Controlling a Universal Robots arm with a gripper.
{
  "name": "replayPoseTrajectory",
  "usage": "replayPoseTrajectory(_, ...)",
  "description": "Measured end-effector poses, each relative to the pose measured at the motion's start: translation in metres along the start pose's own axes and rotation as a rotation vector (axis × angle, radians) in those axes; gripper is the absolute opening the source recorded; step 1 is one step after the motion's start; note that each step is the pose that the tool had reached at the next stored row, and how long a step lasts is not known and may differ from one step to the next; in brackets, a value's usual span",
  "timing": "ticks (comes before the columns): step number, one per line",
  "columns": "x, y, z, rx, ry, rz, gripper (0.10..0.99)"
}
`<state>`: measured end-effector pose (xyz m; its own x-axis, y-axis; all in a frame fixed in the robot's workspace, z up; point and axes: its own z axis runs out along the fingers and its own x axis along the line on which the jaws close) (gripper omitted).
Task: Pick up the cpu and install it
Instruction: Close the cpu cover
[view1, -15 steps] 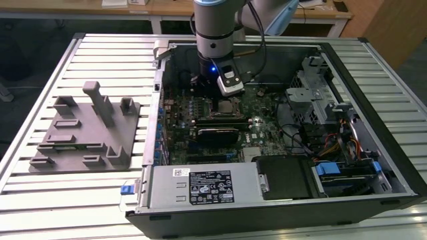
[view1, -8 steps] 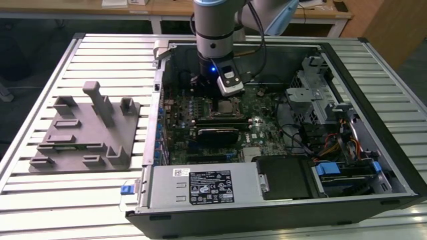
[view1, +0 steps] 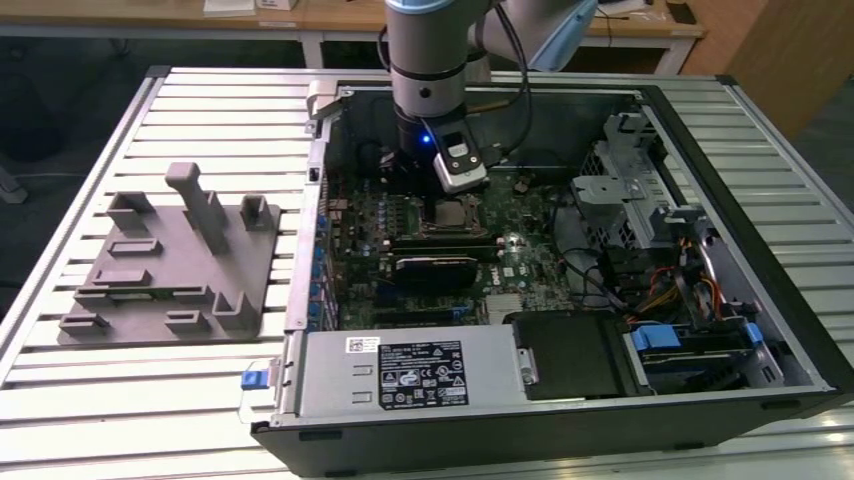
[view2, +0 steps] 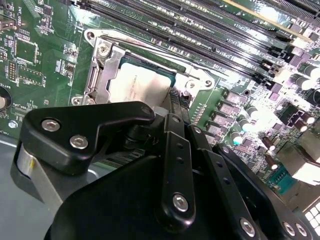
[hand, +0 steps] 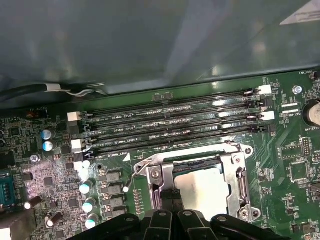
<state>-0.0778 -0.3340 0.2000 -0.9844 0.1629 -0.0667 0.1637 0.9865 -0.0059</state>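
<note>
Item: the cpu (hand: 202, 189) lies flat in its socket (hand: 241, 176) on the motherboard (hand: 295, 170), silvery top plate facing up, directly beneath the gripper (hand: 168, 197). In the second wrist view the cpu (view2: 140, 85) shows just beyond the gripper (view2: 177, 102), with the metal socket frame (view2: 100, 70) bordering it. The cpu is seated, not lifted.

Gripper: the two dark fingers (hand: 163, 199) stand drawn together, side by side, with nothing seen clamped between them. Their tips sit at one edge of the cpu; contact cannot be confirmed.

Surroundings: a thin wire lever (hand: 136, 172) runs along the socket side nearest the memory slots. Four long memory slots (hand: 175, 125) lie on the far side of the socket from the gripper. A row of small capacitors (hand: 86, 188) stands to one side of the socket.

Exterior view: the arm reaches straight down into an open computer case (view1: 747, 130), gripper (view1: 461, 188) just above the cpu (view1: 463, 213). A grey power supply box (view1: 400, 375) occupies the case edge well away from the gripper. A grey fixture (view1: 174, 260) rests on the slatted table (view1: 200, 410), outside the case toward the exterior view's left, well apart from the gripper.
</note>
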Motion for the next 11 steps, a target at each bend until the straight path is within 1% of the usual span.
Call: replayPoseTrajectory(11, -0.0070, 0.0012, 0.0005, 0.000, 0.0010, 0.000, 0.106)
